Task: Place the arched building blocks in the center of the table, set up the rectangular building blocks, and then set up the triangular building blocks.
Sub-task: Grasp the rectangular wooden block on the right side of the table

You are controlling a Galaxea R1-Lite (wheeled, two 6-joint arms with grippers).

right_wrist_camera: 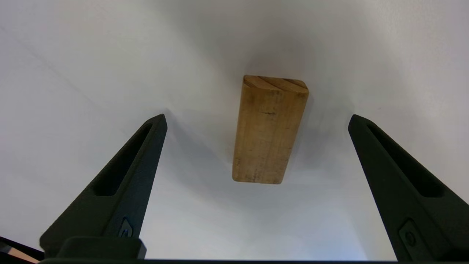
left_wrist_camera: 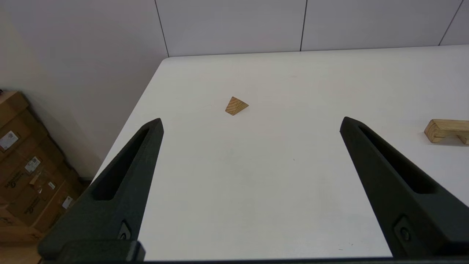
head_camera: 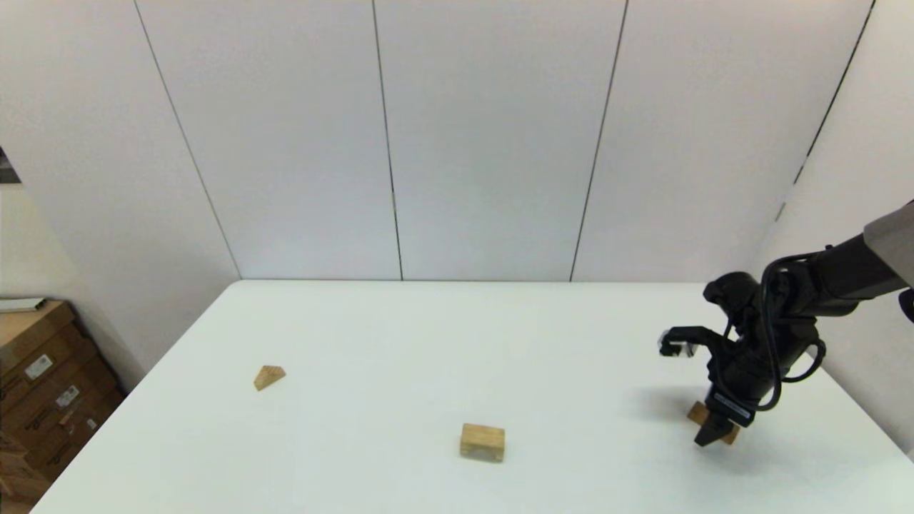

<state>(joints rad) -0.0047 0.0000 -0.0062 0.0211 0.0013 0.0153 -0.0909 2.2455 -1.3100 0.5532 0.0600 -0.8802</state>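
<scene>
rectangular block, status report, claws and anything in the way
Right claw open, low over the rectangular block, not gripping. Block flat on the table, right side. Left claw open, parked. Nothing in the way.

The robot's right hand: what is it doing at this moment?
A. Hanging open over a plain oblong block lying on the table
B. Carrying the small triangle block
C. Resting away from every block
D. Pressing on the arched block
A: the right hand has its fingers spread wide on either side of the rectangular block, touching nothing.
</scene>
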